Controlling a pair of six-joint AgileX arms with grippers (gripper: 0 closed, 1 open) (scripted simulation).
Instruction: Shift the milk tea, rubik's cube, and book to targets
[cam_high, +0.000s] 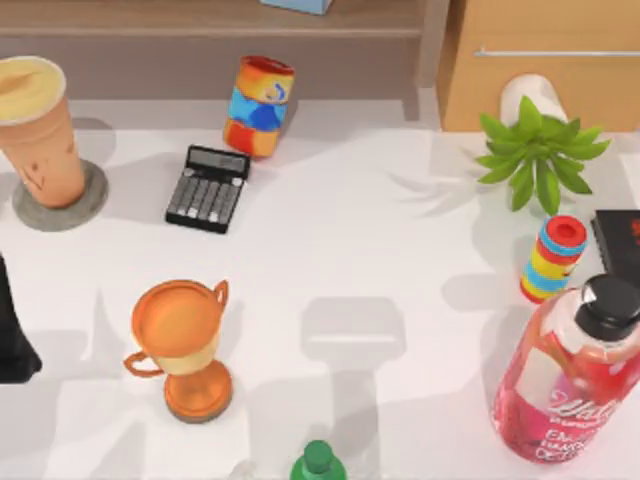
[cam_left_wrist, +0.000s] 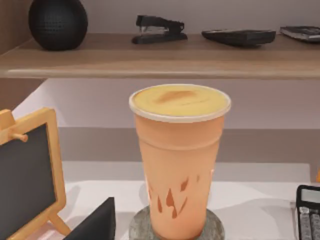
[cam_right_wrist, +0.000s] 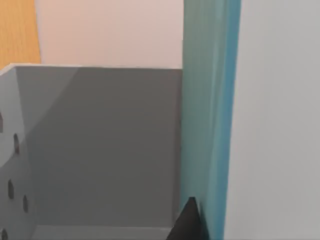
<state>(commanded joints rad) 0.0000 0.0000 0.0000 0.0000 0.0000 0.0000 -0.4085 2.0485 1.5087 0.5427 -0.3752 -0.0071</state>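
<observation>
Milk tea (cam_high: 38, 130) upright on the grey round disc (cam_high: 92, 200), upper left of the top view; seen close in the left wrist view, cup base centred on the pad. Left gripper (cam_high: 12, 335) at the left edge (finger state: cannot tell). Book (cam_right_wrist: 212, 120), teal cover, on edge beside a grey box (cam_right_wrist: 100, 150) in the right wrist view; right gripper's grip: cannot tell. Black slab (cam_high: 620, 240) at the right edge.

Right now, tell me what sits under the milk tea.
The milk tea stands on a grey stone-like round disc, whose rim shows around the cup's base. The disc's middle is covered by the cup, so anything there is hidden.
</observation>
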